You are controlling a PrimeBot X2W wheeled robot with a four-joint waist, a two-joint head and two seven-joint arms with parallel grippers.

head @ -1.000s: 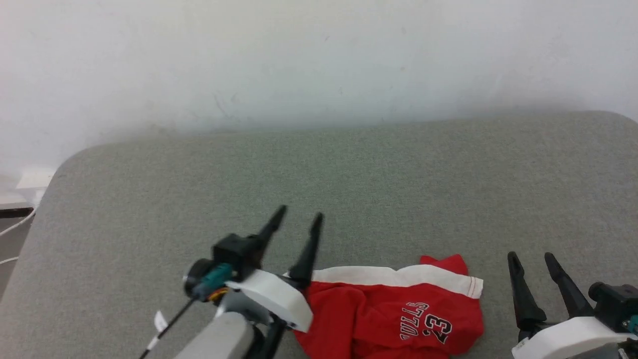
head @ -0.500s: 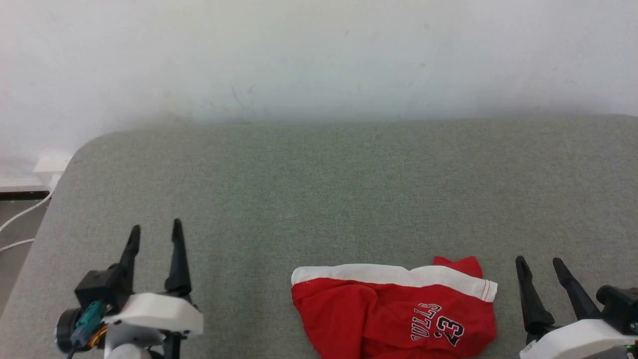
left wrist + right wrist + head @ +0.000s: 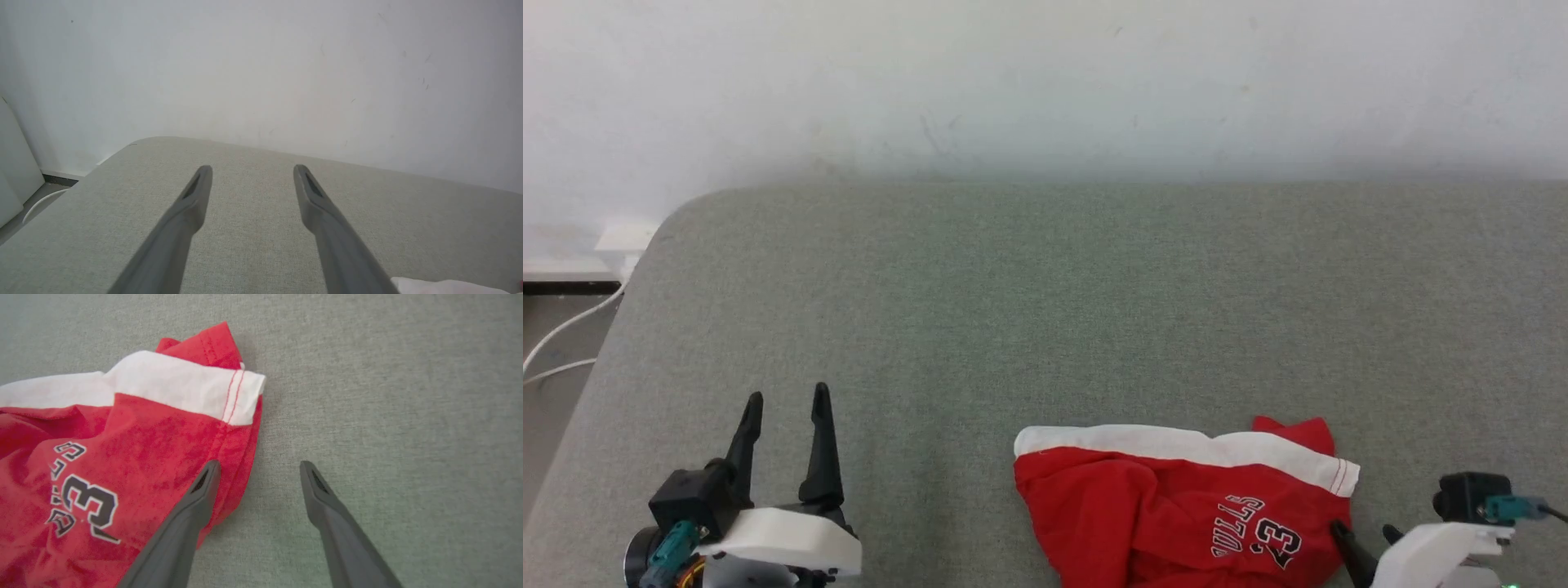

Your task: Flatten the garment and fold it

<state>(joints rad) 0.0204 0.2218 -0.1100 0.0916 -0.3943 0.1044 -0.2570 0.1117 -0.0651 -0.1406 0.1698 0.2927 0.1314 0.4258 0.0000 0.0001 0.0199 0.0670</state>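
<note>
Right gripper (image 3: 258, 465) stood wide open with nothing in it; you had one finger over the red side hem of the garment (image 3: 122, 449) and the other over the bare grey cushion (image 3: 388, 416), straddling the edge, probably so that closing would pinch that side; whether the finger touched cloth the wrist view did not show. The garment lay rumpled at the lower centre-right of the head view, white band toward the top of the frame, lettering face-up; it was not yet flat. Your left gripper (image 3: 788, 400) sat at the lower left, equally spread and empty, well apart from the cloth, likely kept clear until the far side needed pulling.
</note>
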